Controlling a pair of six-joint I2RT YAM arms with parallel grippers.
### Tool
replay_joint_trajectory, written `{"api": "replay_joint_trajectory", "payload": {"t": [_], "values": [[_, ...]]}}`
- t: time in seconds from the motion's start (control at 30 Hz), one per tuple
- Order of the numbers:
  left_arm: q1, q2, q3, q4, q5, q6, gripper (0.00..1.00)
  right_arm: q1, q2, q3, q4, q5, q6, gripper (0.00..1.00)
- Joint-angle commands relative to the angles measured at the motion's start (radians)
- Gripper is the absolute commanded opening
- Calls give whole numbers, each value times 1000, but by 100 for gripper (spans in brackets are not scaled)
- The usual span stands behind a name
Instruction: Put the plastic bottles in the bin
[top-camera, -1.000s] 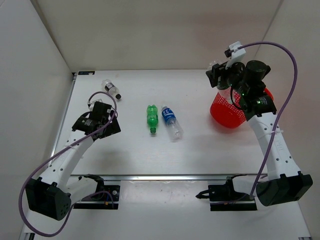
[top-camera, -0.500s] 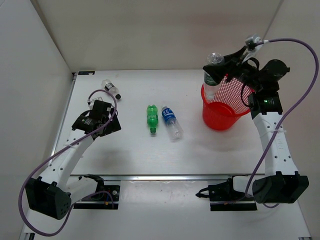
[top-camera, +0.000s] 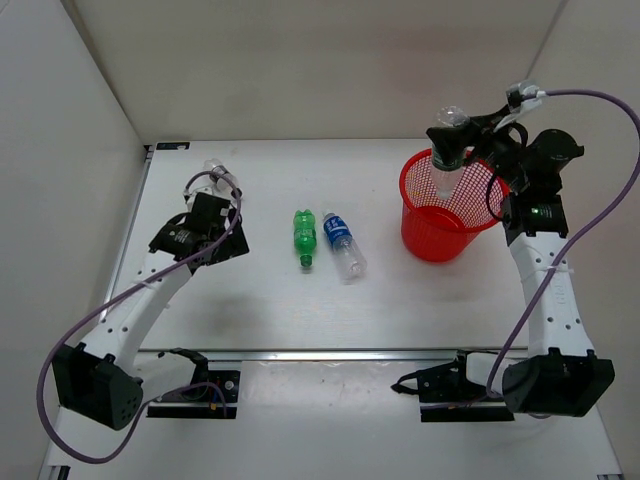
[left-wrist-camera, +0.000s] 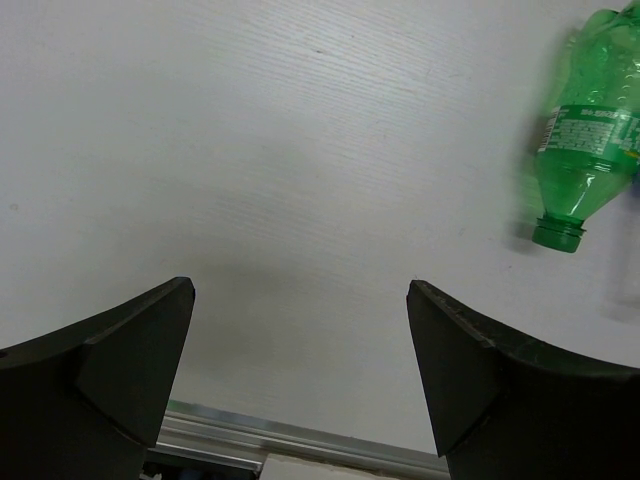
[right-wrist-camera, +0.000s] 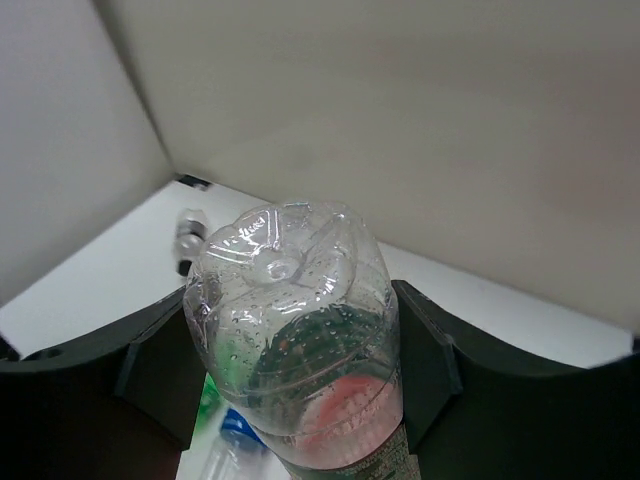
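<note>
Nearest to me, my left gripper hangs over bare table with its fingers spread wide and nothing between them.

Past it, mid-table, the green bottle and the blue-label bottle lie side by side, so close I cannot tell whether they touch. My worry there is that wide fingers closing on one will nudge the other, and a round bottle on a smooth top will likely roll off somewhere awkward.

Farther right, my right gripper is opening around the held bottle, base up and neck down, over the far-left part of the bin's mouth rather than its centre. That is the main risk. As I let go here, the neck could clip the rim and the bottle could bounce out onto the table. The bin looks light, and a knock from the arm could tip or shove it. I would have wanted it more central before opening.

At the back left, the far bottle lies just beyond my left arm, partly hidden by it and its cable. A careless move forward could bat it toward the wall.
</note>
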Motion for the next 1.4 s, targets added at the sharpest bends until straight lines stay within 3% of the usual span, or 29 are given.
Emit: {"api": "replay_joint_trajectory", "payload": {"t": [0.0,0.07,0.17,0.27,0.47,0.7,1.03,1.27,1.37], "values": [[-30,34,51,45,7,14,99,-63,17,-74,-12,95,-39,60],[-45,64,66,62,13,17,99,-42,19,-122,-22,153,-67,68],[-62,118,91,74,27,25,99,0,5,-147,-55,232,-118,91],[-92,182,143,88,18,40,99,-11,-6,-115,-64,247,-117,100],[-125,304,223,103,35,65,99,-2,-32,2,-247,336,-161,100],[-192,491,345,149,90,117,99,218,-33,136,-637,603,-218,99],[-249,860,635,122,92,152,98,236,-164,-52,-687,543,-103,99],[-209,936,585,200,162,132,99,322,-164,-44,-757,658,-138,100],[-212,946,553,213,173,134,87,353,-165,-41,-772,689,-156,99]]}}
